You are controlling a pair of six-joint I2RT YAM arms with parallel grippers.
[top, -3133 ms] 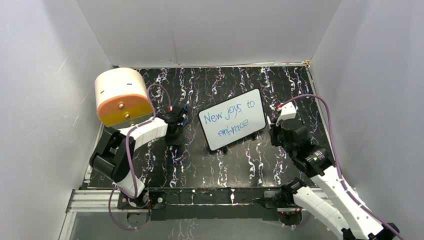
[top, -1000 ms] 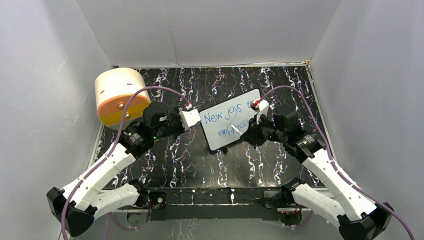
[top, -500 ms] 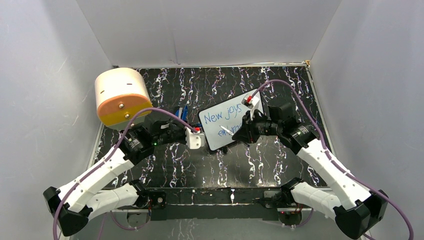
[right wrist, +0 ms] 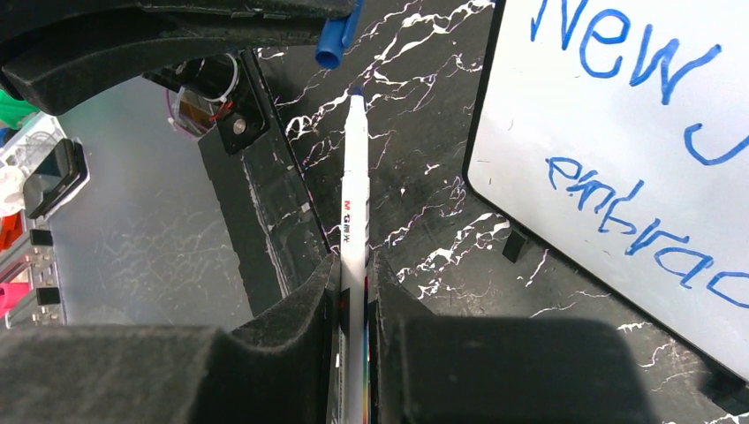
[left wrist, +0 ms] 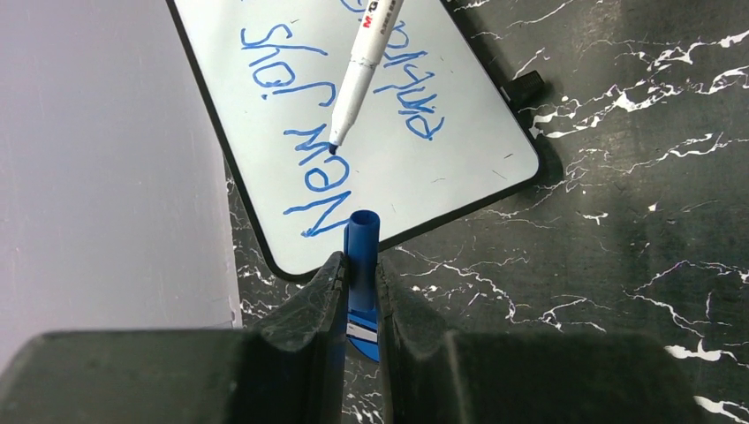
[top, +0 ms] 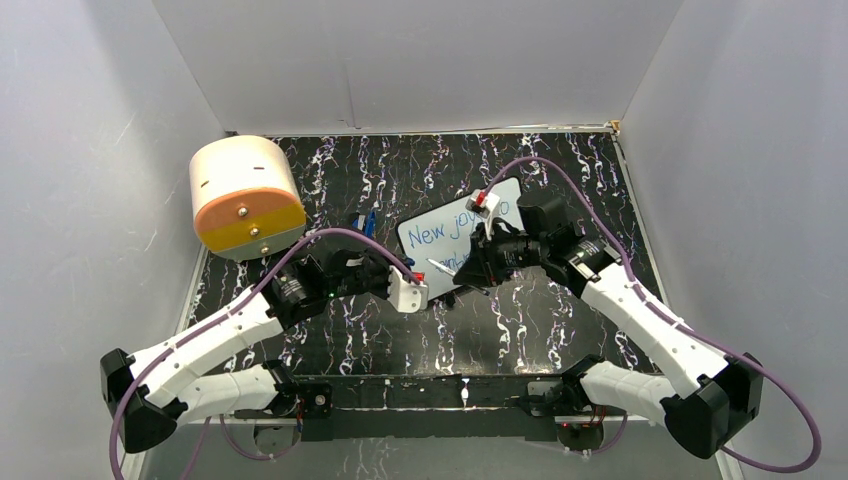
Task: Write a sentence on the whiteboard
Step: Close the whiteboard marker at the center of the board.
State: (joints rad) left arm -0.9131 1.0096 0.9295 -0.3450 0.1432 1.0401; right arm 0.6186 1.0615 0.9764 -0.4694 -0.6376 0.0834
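From above, the right arm (top: 640, 315) covers part of the sentence (top: 432, 235) on the whiteboard (top: 415, 255).

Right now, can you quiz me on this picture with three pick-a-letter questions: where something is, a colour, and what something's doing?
1. Where is the round tub?
A) far left of the table
B) near right corner
C) on top of an arm

2. What colour are the words on the board?
A) red
B) blue
C) green

3. The pen has a cap. The cap is:
A) pushed on
B) lying on the table
C) off, pinched in the left jaws

Answers:
1 A, it sits at the table's back-left corner.
2 B, "New joys" shows in blue.
3 C, the left jaws grip the cap while the right jaws hold the bare-tipped pen.
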